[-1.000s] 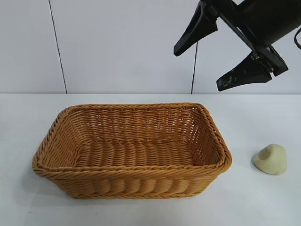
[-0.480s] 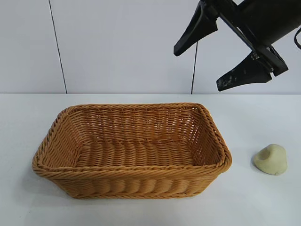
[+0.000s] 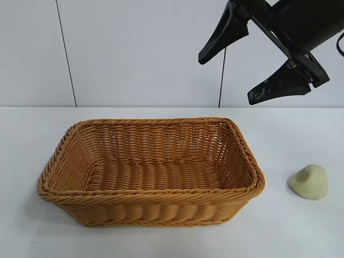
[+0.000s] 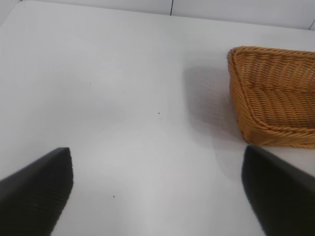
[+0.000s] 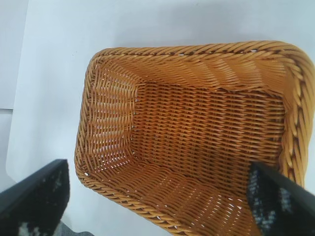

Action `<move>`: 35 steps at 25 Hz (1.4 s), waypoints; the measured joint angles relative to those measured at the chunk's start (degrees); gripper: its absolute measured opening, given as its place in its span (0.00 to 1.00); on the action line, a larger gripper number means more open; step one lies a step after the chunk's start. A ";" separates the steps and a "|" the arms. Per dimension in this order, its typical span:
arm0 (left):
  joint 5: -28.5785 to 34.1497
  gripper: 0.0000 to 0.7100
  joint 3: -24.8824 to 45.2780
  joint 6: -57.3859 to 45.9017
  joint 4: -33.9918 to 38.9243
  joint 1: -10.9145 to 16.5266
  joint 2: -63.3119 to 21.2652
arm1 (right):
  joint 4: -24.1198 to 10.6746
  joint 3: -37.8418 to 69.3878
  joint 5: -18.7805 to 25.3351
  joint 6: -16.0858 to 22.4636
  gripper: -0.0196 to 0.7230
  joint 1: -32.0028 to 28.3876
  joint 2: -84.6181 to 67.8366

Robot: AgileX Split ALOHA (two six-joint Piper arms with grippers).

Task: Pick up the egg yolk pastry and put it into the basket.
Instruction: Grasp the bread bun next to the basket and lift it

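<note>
Basket: the basket (image 3: 150,171), woven golden-brown wicker with flaring sides and a braided rim, sits on the table (image 3: 301,236) in the lower middle of the exterior frame. Nothing lies inside it.
Pastry: the pastry (image 3: 309,181), a small pale cream dome with a fold, lies on the table at the lower right of the exterior frame. It is off the basket's right end, apart from it and untouched.
Right gripper: the right gripper (image 3: 252,75) hangs in the upper right of the exterior frame, above the basket's right end and well above the pastry. Its two dark fingers (image 3: 223,35) are spread wide with nothing between them. In its own wrist view the basket fills the middle of the frame and a finger tip shows in each lower corner.
Left gripper: the left gripper (image 4: 157,191) shows only in its own wrist view, with one dark finger in each lower corner, spread wide and holding nothing. Bare table lies between them, and one end of the basket shows at the right edge of that frame.
Wall: a white panelled wall (image 3: 140,54) stands behind the table.
</note>
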 joint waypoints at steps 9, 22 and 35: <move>-0.07 0.94 0.00 0.00 0.00 0.00 0.00 | -32.86 -9.83 9.94 20.36 0.96 0.00 0.00; -0.07 0.94 0.00 0.00 0.00 0.00 0.00 | -41.19 -11.40 13.23 23.11 0.96 -9.00 5.32; -0.14 0.94 0.00 0.00 0.00 0.00 0.00 | -41.80 -11.42 6.46 23.06 0.96 -9.00 22.97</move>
